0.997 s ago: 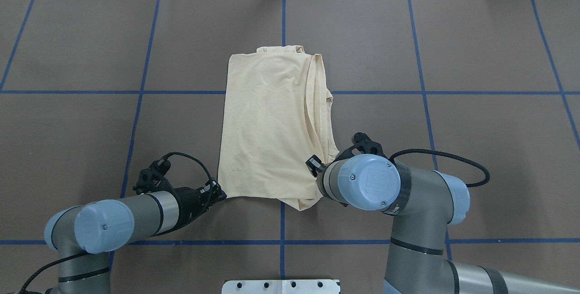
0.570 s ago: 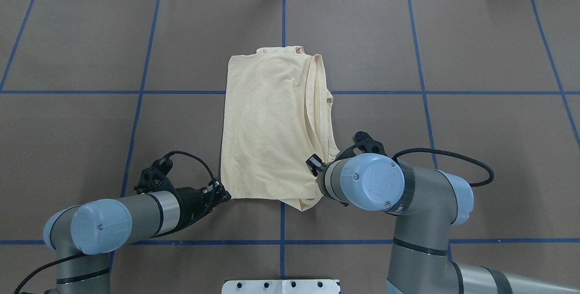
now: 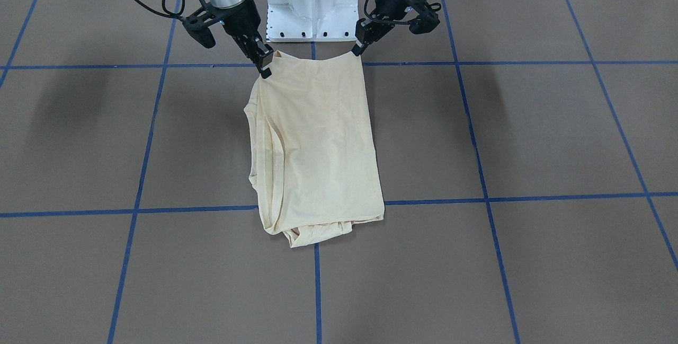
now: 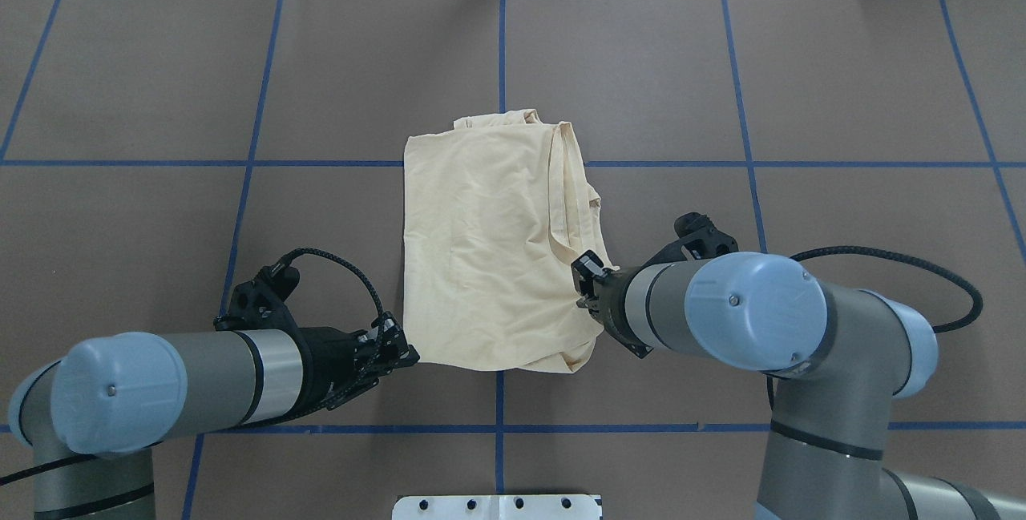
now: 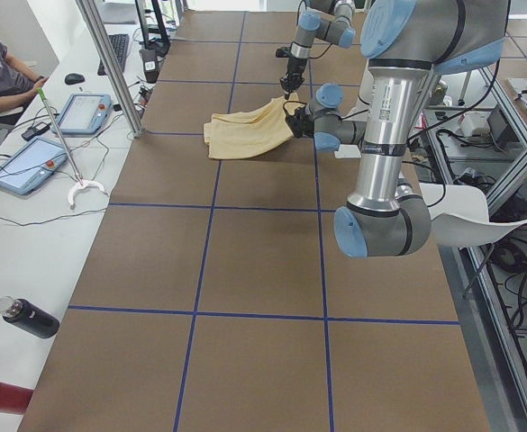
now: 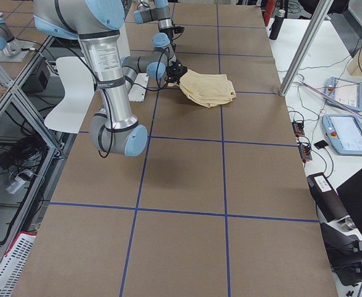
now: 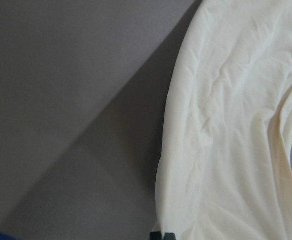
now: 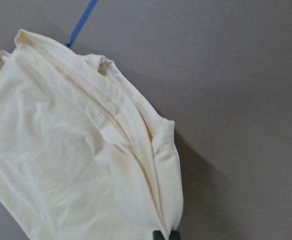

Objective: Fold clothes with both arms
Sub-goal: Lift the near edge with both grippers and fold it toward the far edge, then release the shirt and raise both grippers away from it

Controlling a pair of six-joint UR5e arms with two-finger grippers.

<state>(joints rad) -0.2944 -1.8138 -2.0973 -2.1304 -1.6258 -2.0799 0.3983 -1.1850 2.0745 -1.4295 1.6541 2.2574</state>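
At the 9 o'clock side of the overhead view, the grey-and-silver jointed left arm [image 4: 200, 368] with light-blue joint caps extends toward 3 o'clock over the brown paper-covered table [image 4: 120, 247], which is marked with blue tape grid lines [image 4: 160, 163]. The black two-finger left gripper [image 4: 407, 357] is pinched closed on the 7 o'clock corner of the pale cream-yellow thin fabric shirt [image 4: 481, 247]. This shirt is folded into a rough rectangle at the table centre, with its long axis running from 12 to 6 o'clock. Its 12 o'clock end rests flat on the table, just beyond a crosswise tape line. Its 6 o'clock edge spans between the two grippers with a slight sag, and the side views show it raised off the surface. Stacked fabric layers and seams run along the 3 o'clock side of the shirt, while the broad face toward 9 o'clock is plain and lightly creased. The white fixed pedestal base [image 4: 497, 506] sits at 6 o'clock, apart from the cloth. The black two-finger right gripper [image 4: 583, 292] is clamped closed on the 4 o'clock corner of the shirt. The grey-and-silver jointed right arm [image 4: 753, 312] enters from 5 o'clock and bends toward 9 o'clock.
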